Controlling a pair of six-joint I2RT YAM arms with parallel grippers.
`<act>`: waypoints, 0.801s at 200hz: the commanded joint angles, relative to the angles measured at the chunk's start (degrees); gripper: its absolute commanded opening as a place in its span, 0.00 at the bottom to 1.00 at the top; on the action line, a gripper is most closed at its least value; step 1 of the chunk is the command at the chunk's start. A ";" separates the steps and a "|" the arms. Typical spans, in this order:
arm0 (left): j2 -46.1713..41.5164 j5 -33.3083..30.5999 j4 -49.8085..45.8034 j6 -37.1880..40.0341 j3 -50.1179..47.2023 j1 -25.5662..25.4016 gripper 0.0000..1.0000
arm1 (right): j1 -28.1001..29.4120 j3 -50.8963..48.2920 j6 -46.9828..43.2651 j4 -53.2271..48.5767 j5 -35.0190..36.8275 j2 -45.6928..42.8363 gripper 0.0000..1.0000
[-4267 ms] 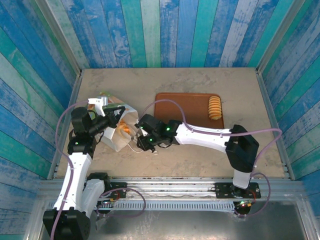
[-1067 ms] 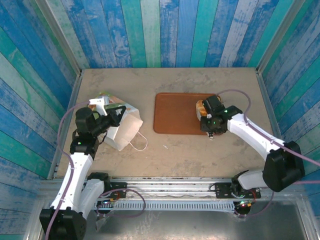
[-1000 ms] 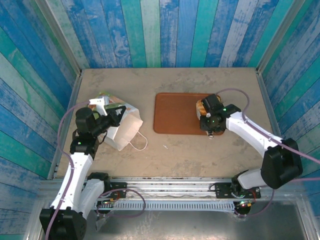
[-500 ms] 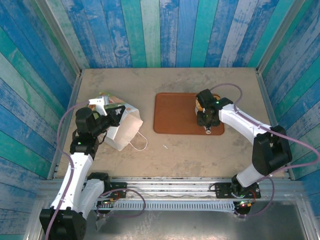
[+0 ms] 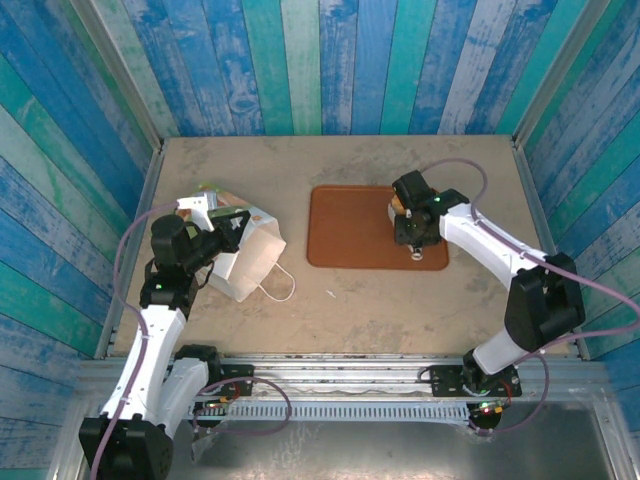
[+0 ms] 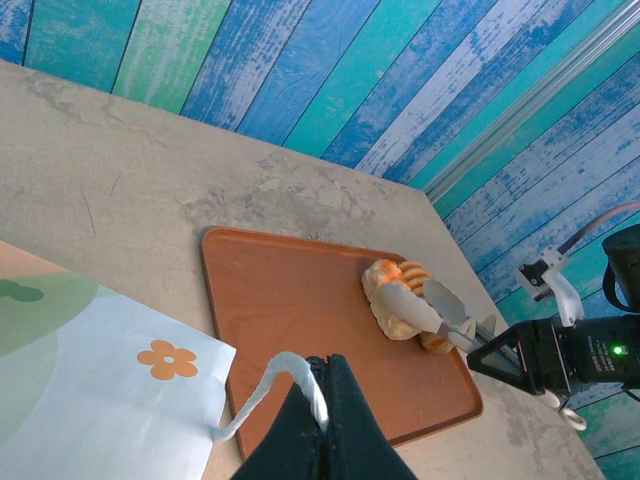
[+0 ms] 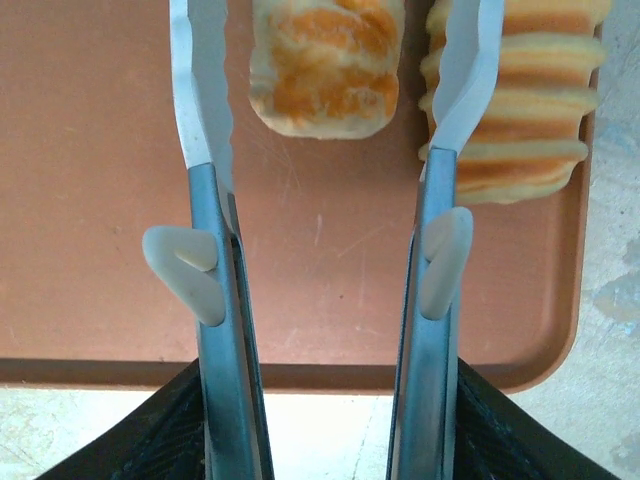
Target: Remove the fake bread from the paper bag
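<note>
With its jaws apart astride the roll (image 7: 325, 70) set at the tray's (image 7: 110, 200) right end, the right gripper (image 5: 402, 207) should lift straight up, clear of the ridged roll (image 7: 520, 110), while the left gripper (image 6: 322, 405) clamps the bag's (image 6: 90, 400) handle (image 6: 262, 385) near the table's (image 5: 350, 300) left edge

White paper bag (image 5: 247, 262) left of brown tray (image 5: 345, 230).

Beige, mottled table (image 5: 350, 310) carrying two things directly.
A white paper carrier bag (image 5: 245, 262) rests at centre left of the frame; a flat brown rectangular tray (image 5: 345, 240) lies at centre, apart from it.
</note>
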 commanded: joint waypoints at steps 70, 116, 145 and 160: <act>-1.31 -1.19 0.91 0.05 -0.32 -0.13 0.00 | -0.29 2.02 -0.59 -2.04 4.68 3.05 0.45; -1.03 -1.10 1.22 -0.30 -0.45 -0.09 0.00 | -0.29 0.58 0.37 -2.13 5.30 1.17 0.44; -1.07 -1.30 1.22 -0.47 -0.62 -0.13 0.00 | -0.29 -0.02 0.79 -2.13 4.01 0.73 0.44; -1.14 -1.31 1.26 -0.57 -0.70 -0.13 0.00 | -0.29 -0.25 0.88 -2.00 3.31 0.23 0.44</act>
